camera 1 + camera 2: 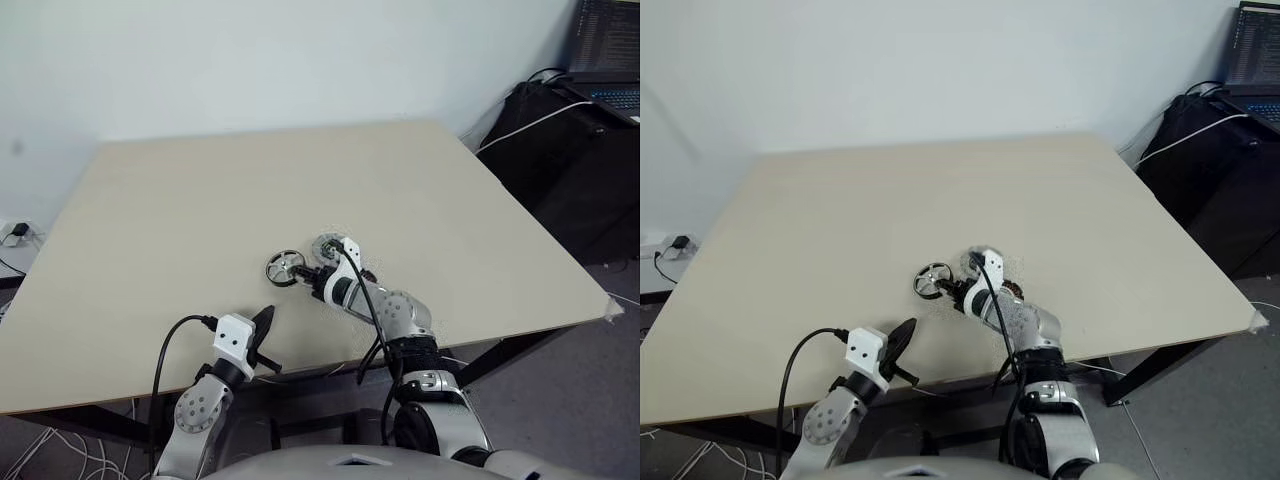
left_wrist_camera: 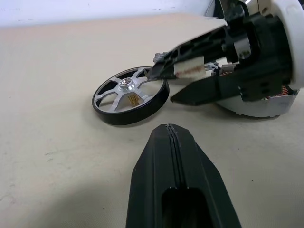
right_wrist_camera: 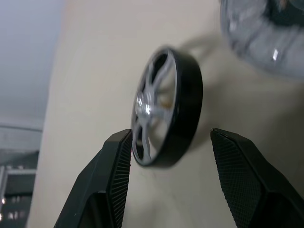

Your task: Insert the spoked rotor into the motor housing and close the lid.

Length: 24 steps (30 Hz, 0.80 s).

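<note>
The spoked rotor (image 1: 285, 267), a small flat silver metal wheel with broad spokes, a shiny central hub and a dark outer rim, lies flat on the pale beige table (image 1: 200, 200), toward the near edge and roughly midway between the left and right edges. In the left wrist view its spokes and hub face up and a bit of brass colour shows through the gaps.

The right gripper (image 1: 312, 276) reaches in low from the near edge, pointing toward the left edge, its 2 black fingers parted with the rotor's rim lying between them. In the right wrist view one ribbed finger pad (image 3: 118, 161) sits just beside the silver face and the other stands off from the dark rim with a clear gap, so the jaws are apart and not clamped on the wheel.

Just beyond the right gripper, toward the far edge, a round greyish metal part (image 1: 330, 246) rests on the table, partly hidden by the wrist and its black cable; copper-coloured windings show beneath the white wrist shell in the left wrist view. Whether this is the motor housing or the lid I cannot tell.

The left gripper (image 1: 262, 325) hangs at the near edge, its 2 black fingers pressed together with nothing between them, pointing toward the rotor and well apart from it.
</note>
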Each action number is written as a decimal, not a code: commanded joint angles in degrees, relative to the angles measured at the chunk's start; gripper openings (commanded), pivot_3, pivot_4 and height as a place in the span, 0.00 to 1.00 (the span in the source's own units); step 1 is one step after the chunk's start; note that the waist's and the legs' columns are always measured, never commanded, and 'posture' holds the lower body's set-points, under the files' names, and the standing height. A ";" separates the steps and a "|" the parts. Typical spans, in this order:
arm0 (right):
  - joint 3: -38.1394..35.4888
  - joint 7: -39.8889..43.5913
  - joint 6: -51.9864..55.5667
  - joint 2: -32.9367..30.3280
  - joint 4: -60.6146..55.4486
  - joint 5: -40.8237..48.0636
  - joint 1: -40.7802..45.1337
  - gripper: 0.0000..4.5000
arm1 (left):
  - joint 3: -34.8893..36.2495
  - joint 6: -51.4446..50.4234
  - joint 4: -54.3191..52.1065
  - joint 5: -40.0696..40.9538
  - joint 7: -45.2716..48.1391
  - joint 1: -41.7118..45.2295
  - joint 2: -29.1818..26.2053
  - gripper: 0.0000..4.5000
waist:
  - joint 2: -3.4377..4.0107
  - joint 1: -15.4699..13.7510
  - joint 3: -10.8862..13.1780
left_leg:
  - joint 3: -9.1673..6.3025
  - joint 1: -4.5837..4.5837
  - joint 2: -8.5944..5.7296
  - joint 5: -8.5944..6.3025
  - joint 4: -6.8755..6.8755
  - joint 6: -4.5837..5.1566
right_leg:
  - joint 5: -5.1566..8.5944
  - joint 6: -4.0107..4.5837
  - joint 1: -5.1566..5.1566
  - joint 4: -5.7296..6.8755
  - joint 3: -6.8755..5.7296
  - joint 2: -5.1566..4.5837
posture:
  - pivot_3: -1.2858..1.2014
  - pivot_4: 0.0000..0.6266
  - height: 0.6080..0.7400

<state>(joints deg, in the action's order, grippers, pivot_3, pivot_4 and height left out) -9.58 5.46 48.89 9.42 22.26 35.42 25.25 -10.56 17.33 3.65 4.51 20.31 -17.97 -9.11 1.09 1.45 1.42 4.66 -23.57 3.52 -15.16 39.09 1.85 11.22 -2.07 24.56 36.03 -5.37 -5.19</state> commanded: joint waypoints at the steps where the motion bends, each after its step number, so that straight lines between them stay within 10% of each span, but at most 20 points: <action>1: -0.87 0.34 -1.48 4.79 0.01 2.02 4.48 0.62 | 0.23 1.31 -0.78 -0.12 0.28 0.85 0.14 0.00 | 0.00 0.05 0.00 | 0.00 0.00 0.00 0.00 -0.01 0.00 | 0.00 0.00 0.00 0.00 0.00 0.00 | 0.52 0.00 1.00; 10: 0.28 0.03 -1.87 4.37 0.60 3.25 4.31 0.09 | 0.40 0.81 -1.24 0.01 0.39 0.95 0.00 0.00 | 0.02 -0.06 -0.11 | -0.01 0.08 0.01 0.00 0.02 0.00 | -0.02 -0.01 -0.09 0.01 0.00 -0.01 | 0.52 0.00 1.00; 24: -2.55 -0.54 5.13 4.26 -14.98 13.88 -2.99 0.09 | 0.20 2.56 1.74 -0.03 1.36 1.40 0.25 0.00 | 0.07 -0.30 -0.12 | 0.02 0.01 0.00 0.01 0.00 0.02 | -0.04 -0.01 -0.01 0.00 0.00 -0.04 | 0.52 0.00 1.00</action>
<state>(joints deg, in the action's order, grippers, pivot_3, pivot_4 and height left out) -10.19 4.54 52.24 9.53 14.74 43.70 23.47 -10.58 18.25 6.24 4.52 21.38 -17.19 -9.07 1.16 1.15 1.30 4.65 -23.61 3.53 -15.15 39.08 1.87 11.19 -2.07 24.57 36.01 -5.39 -5.23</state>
